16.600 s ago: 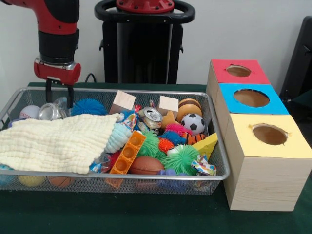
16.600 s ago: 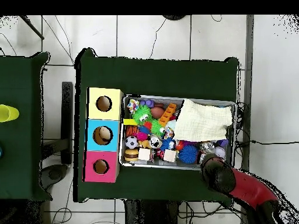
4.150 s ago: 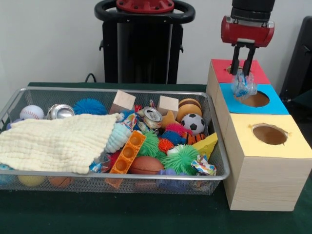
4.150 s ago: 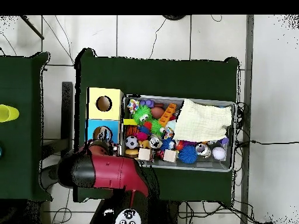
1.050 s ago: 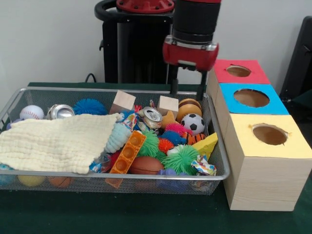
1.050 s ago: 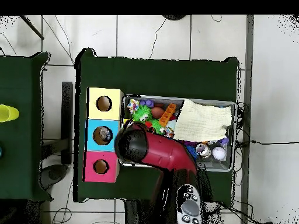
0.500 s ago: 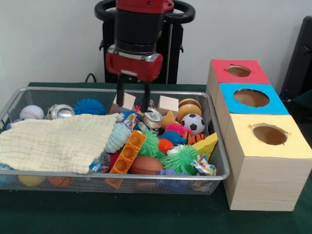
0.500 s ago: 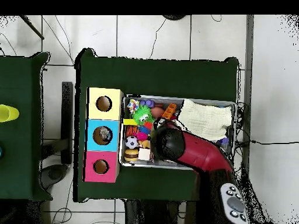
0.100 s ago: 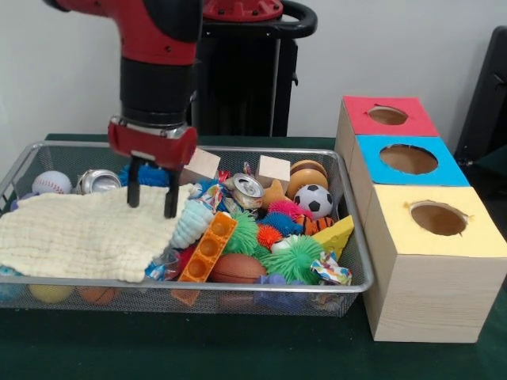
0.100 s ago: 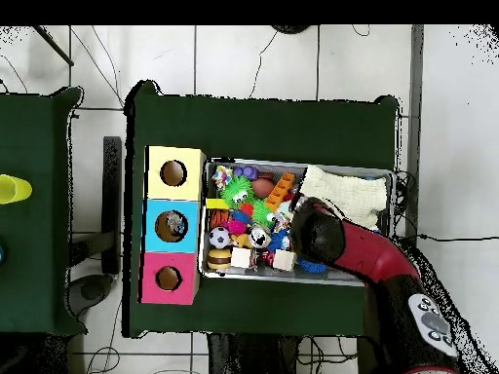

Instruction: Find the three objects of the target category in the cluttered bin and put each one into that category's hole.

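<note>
A crushed silver can (image 9: 99, 181) is lying at the far left of the wire bin (image 9: 348, 237), just beyond the far edge of the cream cloth (image 9: 87, 231), and a second can (image 9: 248, 190) is sitting tilted among the toys near the middle, so cans are probably the category being hunted; I am judging that from the shiny scrap lying in the blue box's hole (image 10: 172, 226) in the overhead view. The gripper (image 9: 150, 195) is hanging over the right part of the cloth with its two fingers apart and nothing between them, placed, I think, for a reach toward the left can or for moving the cloth, which is covering the left half of the bin and may be hiding more. Balls, spiky toys, wooden blocks and an orange brick (image 9: 208, 247) are crowding the right half. To the right of the bin, three wooden boxes are standing in a row, yellow (image 9: 475, 229) nearest, blue (image 9: 455, 170) in the middle, red (image 9: 360, 119) farthest, each with a round hole on top. Everything is resting on a table (image 9: 238, 348) covered in dark green cloth, with a plain pale wall behind and a white tiled floor around it.
</note>
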